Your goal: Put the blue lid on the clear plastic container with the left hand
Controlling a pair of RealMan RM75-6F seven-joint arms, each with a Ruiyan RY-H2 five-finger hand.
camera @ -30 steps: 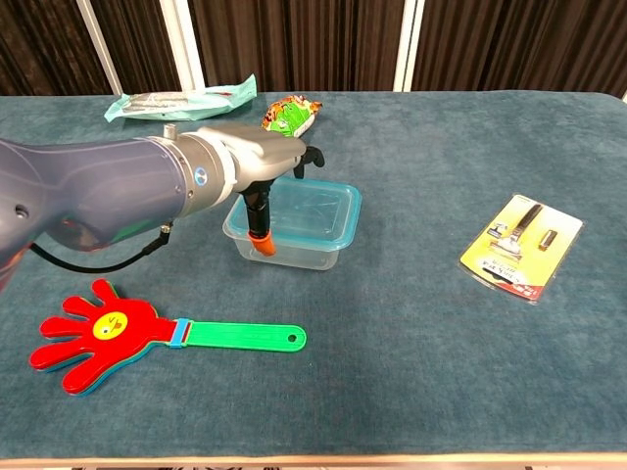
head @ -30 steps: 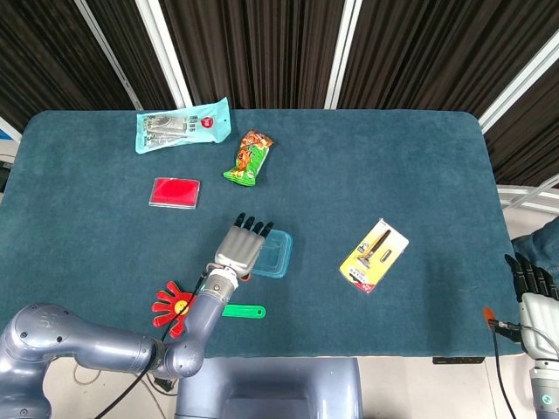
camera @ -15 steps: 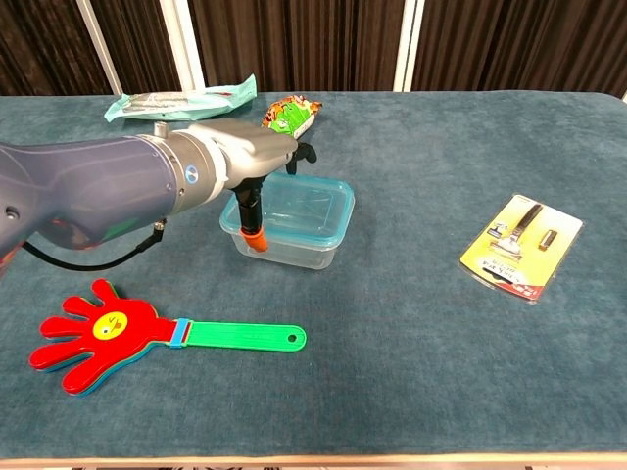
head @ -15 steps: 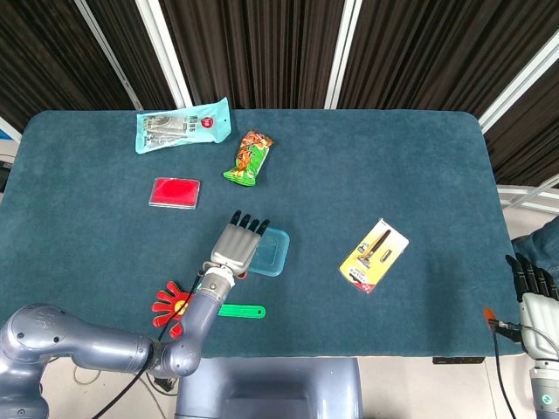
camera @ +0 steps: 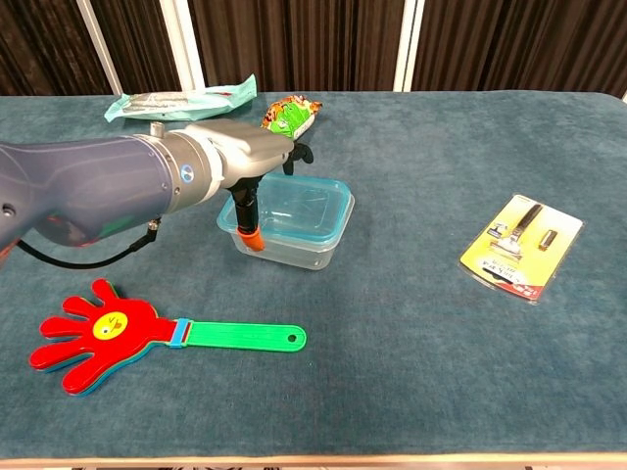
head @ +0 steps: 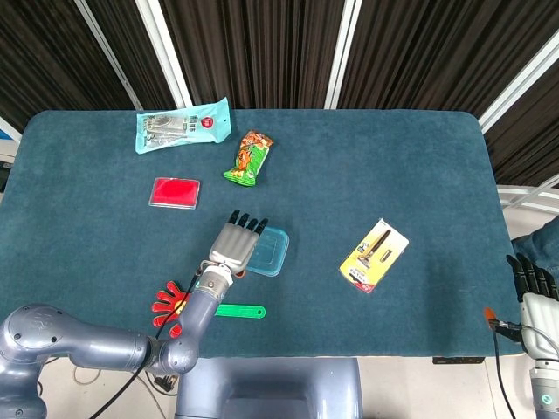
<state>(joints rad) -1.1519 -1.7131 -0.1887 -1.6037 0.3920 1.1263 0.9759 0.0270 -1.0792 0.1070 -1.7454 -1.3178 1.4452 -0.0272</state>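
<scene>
The clear plastic container (camera: 294,247) stands near the table's front centre, with the blue lid (head: 269,250) lying level on top of it (camera: 309,201). My left hand (head: 234,244) reaches over the lid's left edge with its fingers pointing back past its back-left corner. In the chest view the left hand (camera: 245,147) covers the container's left end, and its orange-tipped thumb (camera: 251,223) hangs down against the front-left wall. My right hand (head: 533,284) stays beyond the table's right edge, fingers straight and apart, holding nothing.
A red hand-shaped clapper with a green handle (camera: 98,333) lies in front of the container. A yellow razor pack (camera: 521,245) sits to the right. Further back are a red card (head: 175,192), a green snack bag (head: 248,157) and a teal packet (head: 182,125).
The container and lid have slid a little to the left with my left hand. The lid now sits level on the container. The right hand has not moved.
</scene>
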